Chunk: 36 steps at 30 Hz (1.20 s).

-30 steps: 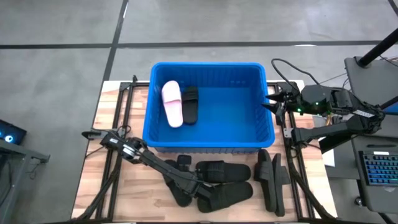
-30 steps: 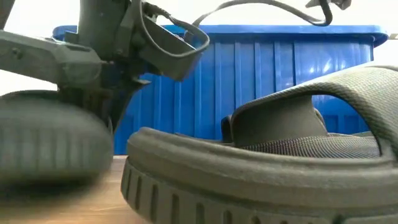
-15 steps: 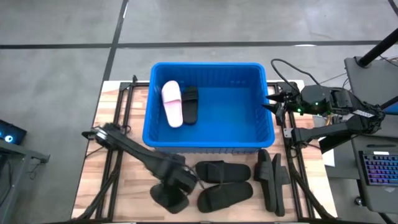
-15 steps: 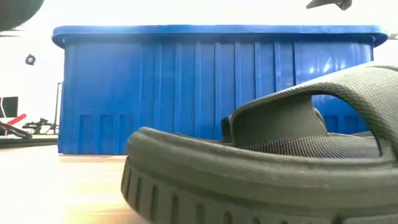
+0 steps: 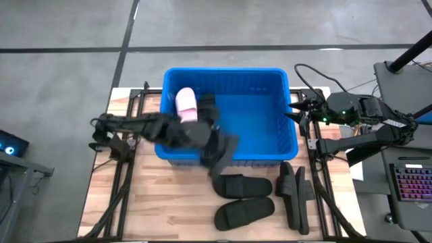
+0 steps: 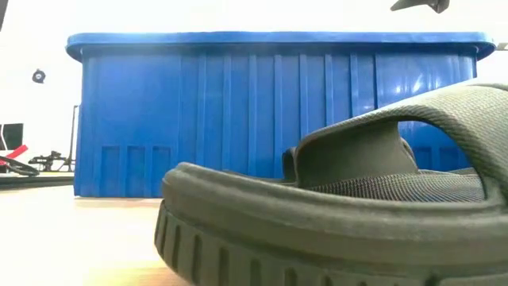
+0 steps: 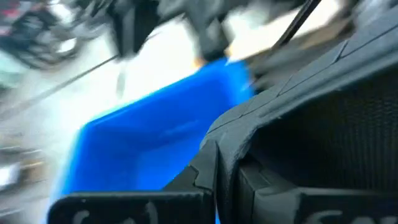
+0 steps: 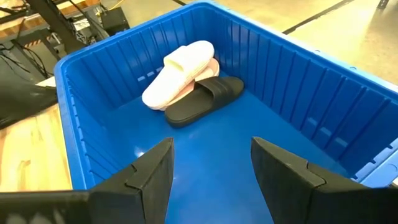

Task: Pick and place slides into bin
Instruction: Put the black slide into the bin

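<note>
The blue bin (image 5: 256,121) stands at the far middle of the table. In it lie two pale pink slides, one on top of the other, and a black slide (image 8: 205,99), which leans against the pink ones. My left gripper (image 5: 202,135) is over the bin's near wall, shut on another black slide (image 5: 223,156). My right gripper (image 5: 295,112) waits open and empty at the bin's right rim, and it also shows in the right wrist view (image 8: 211,165). Two black slides (image 5: 243,185) (image 5: 244,210) lie flat on the table in front of the bin. Two more (image 5: 294,194) stand on edge to their right. My left gripper holds the black slide by its far end (image 5: 210,140), coming from the table's left. The left wrist view shows the fingertips shut on the slide's edge. The slide is lifted clear and slants toward the near right across the bin's near rim. It fills the right part of the left wrist view (image 7: 311,124).
Black metal frames run along both table sides (image 5: 128,175) (image 5: 317,182). Bare wood (image 5: 162,209) lies at the near left. In the low view a black slide (image 6: 333,206) fills the foreground before the bin's wall (image 6: 238,111). A keyboard (image 5: 412,185) sits off the right edge.
My left gripper has taken a black slide from the group at the near middle of the table. It has risen and swung toward the far edge, up to the bin's near wall. The slide is now lifted clear of the table. The other slides have stayed in place.
</note>
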### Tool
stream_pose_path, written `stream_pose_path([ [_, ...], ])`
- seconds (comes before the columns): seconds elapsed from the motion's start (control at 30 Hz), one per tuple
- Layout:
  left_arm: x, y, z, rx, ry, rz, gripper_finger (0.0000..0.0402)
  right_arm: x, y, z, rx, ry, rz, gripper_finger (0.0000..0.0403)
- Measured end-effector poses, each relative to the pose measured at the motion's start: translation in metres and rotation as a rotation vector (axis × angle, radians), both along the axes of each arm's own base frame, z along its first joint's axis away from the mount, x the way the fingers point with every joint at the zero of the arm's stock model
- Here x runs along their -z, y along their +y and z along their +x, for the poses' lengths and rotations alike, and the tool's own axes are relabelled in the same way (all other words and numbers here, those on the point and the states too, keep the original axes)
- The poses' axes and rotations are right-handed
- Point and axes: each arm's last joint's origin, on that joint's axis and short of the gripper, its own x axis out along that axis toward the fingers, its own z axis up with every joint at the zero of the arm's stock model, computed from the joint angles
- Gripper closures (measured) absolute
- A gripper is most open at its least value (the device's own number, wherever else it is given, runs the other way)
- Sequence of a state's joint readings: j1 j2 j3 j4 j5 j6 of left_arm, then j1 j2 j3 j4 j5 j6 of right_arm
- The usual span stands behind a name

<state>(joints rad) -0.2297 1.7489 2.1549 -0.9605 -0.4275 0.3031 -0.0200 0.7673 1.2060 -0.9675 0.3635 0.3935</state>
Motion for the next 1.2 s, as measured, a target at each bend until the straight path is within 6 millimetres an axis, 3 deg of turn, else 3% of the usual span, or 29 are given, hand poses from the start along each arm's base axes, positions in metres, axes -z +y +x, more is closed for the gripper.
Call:
stream_pose_path([
  [0.3, 0.074, 0.105, 0.043, -0.056, 0.404, 0.491, 0.0402, -0.001, 0.0, 0.0, 0.028, -0.029, 0.046, 0.0199],
  [0.47, 0.115, 0.154, 0.049, 0.008, 0.559, 0.672, 0.0402, -0.001, 0.0, 0.0, 0.04, -0.038, 0.061, 0.0199],
  [0.6, 0.142, 0.184, 0.043, -0.007, 0.638, 0.693, 0.0401, -0.001, 0.0, 0.001, 0.058, -0.05, 0.091, 0.0199],
  [0.87, 0.185, 0.208, 0.037, -0.026, 0.722, 0.67, 0.0401, -0.001, 0.0, 0.001, 0.062, -0.053, 0.096, 0.02],
  [1.0, 0.208, 0.212, 0.039, 0.032, 0.771, 0.757, 0.0401, -0.001, 0.0, 0.001, 0.062, -0.053, 0.096, 0.02],
  [1.2, 0.227, 0.221, 0.037, 0.012, 0.83, 0.8, 0.0401, -0.001, 0.0, 0.001, 0.062, -0.053, 0.096, 0.0199],
])
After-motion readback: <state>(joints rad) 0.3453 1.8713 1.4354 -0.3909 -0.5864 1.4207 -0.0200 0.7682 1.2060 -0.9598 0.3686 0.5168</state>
